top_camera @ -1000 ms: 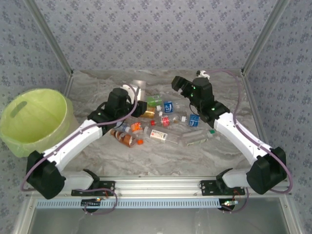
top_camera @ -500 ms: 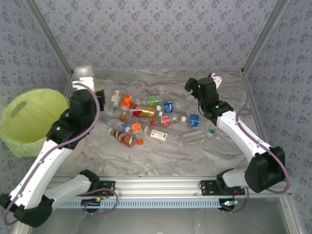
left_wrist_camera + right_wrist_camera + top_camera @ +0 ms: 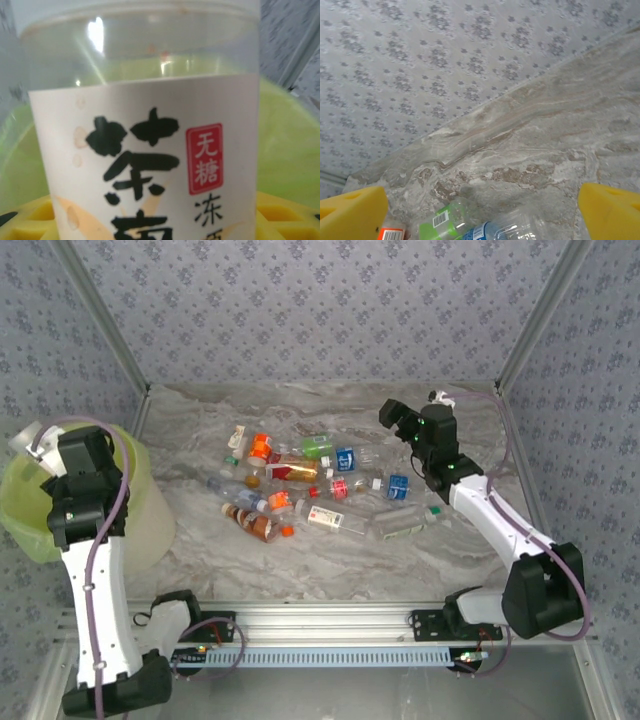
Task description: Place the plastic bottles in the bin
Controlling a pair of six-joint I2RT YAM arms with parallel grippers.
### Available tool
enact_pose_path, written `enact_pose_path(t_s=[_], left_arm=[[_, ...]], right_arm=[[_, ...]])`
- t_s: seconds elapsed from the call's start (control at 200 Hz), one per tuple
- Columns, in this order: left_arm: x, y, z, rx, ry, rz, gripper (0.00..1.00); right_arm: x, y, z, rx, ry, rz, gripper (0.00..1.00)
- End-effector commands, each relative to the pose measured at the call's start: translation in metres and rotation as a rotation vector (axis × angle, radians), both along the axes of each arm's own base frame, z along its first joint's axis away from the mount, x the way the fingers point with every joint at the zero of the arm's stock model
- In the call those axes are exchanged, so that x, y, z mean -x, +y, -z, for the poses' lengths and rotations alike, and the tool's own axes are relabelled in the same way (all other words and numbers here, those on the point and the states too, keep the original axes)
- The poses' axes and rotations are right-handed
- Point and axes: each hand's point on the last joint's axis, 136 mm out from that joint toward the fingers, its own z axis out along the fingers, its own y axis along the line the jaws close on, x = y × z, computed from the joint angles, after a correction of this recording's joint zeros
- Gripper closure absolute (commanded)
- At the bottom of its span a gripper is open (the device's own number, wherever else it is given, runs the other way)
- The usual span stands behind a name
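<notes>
left gripper (image 3: 157,225) clamped on clear bottle (image 3: 145,165), white label, black characters, red tag, above green bin (image 3: 150,505); right gripper (image 3: 481,210) jaws apart

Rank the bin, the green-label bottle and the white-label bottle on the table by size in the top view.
1. The bin, by far.
2. The white-label bottle.
3. The green-label bottle, though these two are close.

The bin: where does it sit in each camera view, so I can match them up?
Top external: the bin at the left edge, partly behind the left arm.
Left wrist: the bin is the lime-green backdrop behind the white-labelled bottle.
Shared landmark: that bottle, over the bin's far-left rim from above.
</notes>
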Motion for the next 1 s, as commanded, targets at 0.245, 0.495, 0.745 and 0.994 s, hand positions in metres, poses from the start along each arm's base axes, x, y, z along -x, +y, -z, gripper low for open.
enact_pose_path(t_s=[0.245, 0.495, 0.745, 0.994], left_arm=[[-0.013, -0.003, 0.066, 0.293, -0.052, -0.017, 0.31], [-0.008, -0.003, 0.054, 0.27, -0.111, -0.024, 0.19], [-0.027, -0.034, 0.02, 0.278, -0.223, 0.223, 0.04], [-0.055, -0.07, 0.002, 0.356, -0.33, 0.46, 0.0]], right_arm=[[0.014, -0.011, -0.023, 0.069, -0.097, 0.069, 0.0], [0.014, -0.016, -0.014, 0.053, -0.054, 0.07, 0.0], [0.024, -0.042, 0.015, 0.044, 0.066, 0.162, 0.0], [0.051, -0.068, 0.045, 0.05, 0.195, 0.269, 0.01]])
